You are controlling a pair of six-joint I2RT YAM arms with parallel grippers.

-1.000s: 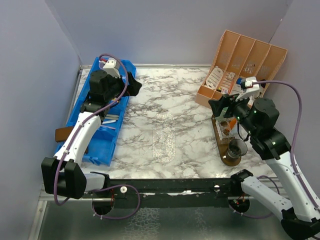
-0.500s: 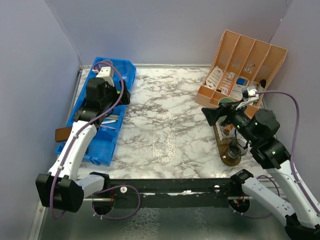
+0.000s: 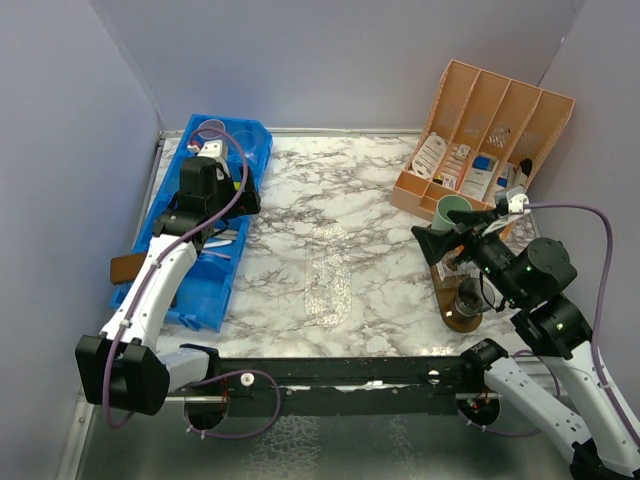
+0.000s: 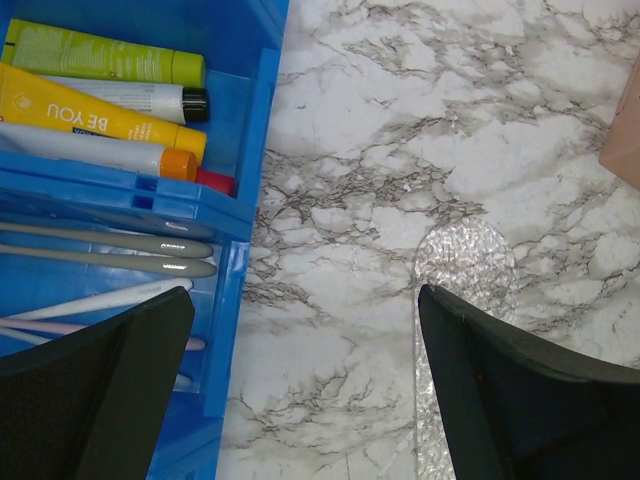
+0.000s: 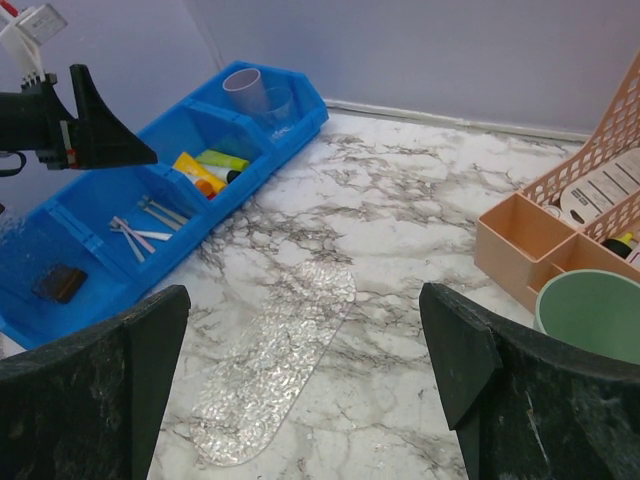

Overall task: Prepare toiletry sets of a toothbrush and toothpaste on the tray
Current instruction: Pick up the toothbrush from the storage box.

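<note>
Left wrist view, left end effector [image 4: 305, 295]: wide open, gripping nothing, hanging over the edge of the blue bin [image 4: 255, 200] where it meets the marble tabletop [image 4: 420, 150]
Left wrist view, stock: toothpaste tubes [image 4: 90, 115] lying in one compartment, toothbrushes [image 4: 105, 256] in the next one nearer the arm, none lifted
Right wrist view, right end effector [image 5: 302, 295]: fully spread, empty, facing across the tabletop toward the bin
Right wrist view, cups: mint green cup [image 5: 590, 315] upright just beside the right finger, nothing seen standing above the part of its rim that shows; clear cups [image 5: 245, 90] in the bin's far compartment
Top view, tray [image 3: 447, 300]: at the right, under the right arm; smoky dark cup [image 3: 470, 297] standing on its near end; mint green cup at its far end, on the tray or just past it, cannot tell
Top view, cup contents: too small and partly hidden to confirm any brush or tube
Progress, judged: early; two cups brought to the tray area, no complete set confirmed
Outstanding, judged: a toothbrush and a tube into each cup, remaining cups to the tray
</note>
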